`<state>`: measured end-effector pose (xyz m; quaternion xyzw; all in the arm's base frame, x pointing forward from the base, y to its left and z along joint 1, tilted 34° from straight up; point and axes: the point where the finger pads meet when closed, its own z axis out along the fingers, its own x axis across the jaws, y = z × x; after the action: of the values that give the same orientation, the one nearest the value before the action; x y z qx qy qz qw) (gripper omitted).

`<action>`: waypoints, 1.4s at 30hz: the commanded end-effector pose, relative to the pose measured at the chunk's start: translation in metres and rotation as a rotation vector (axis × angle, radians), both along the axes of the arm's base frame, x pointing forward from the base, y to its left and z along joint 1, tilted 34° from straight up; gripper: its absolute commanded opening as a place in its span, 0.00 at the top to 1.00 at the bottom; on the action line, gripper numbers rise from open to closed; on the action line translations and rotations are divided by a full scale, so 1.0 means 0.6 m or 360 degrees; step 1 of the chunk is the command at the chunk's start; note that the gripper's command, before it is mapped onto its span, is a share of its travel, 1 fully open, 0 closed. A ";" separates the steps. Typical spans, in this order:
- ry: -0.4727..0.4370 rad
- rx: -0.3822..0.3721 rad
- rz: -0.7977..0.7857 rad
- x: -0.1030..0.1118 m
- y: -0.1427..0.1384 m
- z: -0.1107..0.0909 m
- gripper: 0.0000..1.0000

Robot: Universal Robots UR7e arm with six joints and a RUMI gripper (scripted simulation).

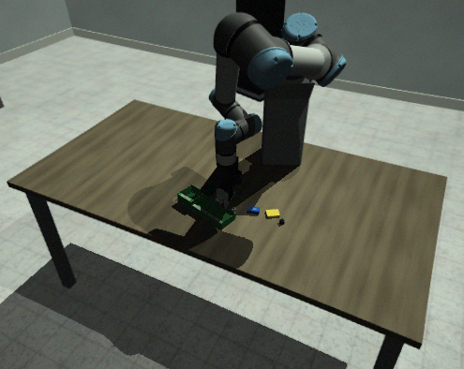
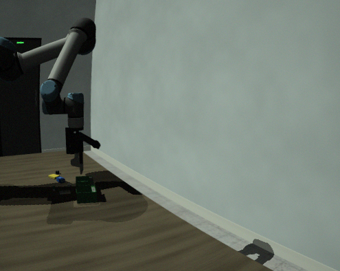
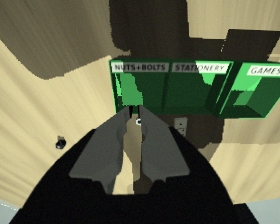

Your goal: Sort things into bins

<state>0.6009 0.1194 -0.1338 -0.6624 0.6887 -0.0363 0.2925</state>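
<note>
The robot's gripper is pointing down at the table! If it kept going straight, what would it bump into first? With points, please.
Probably the rim of the green plastic divided bin [image 1: 222, 225] [image 2: 86, 197] [image 3: 192, 112], by the NUTS+BOLTS part. The gripper [image 1: 226, 206] [image 2: 81, 172] [image 3: 135, 106] might just miss it and hit the wooden table [image 1: 351, 225] [image 2: 127, 241] [image 3: 87, 95]; depth is hard to judge.
</note>
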 end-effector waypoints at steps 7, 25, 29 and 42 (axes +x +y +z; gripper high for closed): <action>-0.0001 0.0000 -0.0002 -0.019 -0.017 0.037 0.96; -0.0001 0.0000 -0.0002 -0.103 -0.078 0.189 0.96; -0.0001 0.0000 -0.0002 -0.113 -0.086 0.207 0.96; -0.0003 -0.0001 0.0000 -0.111 -0.086 0.207 0.96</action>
<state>0.5351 0.0685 -0.0089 -0.6617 0.6884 -0.0403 0.2943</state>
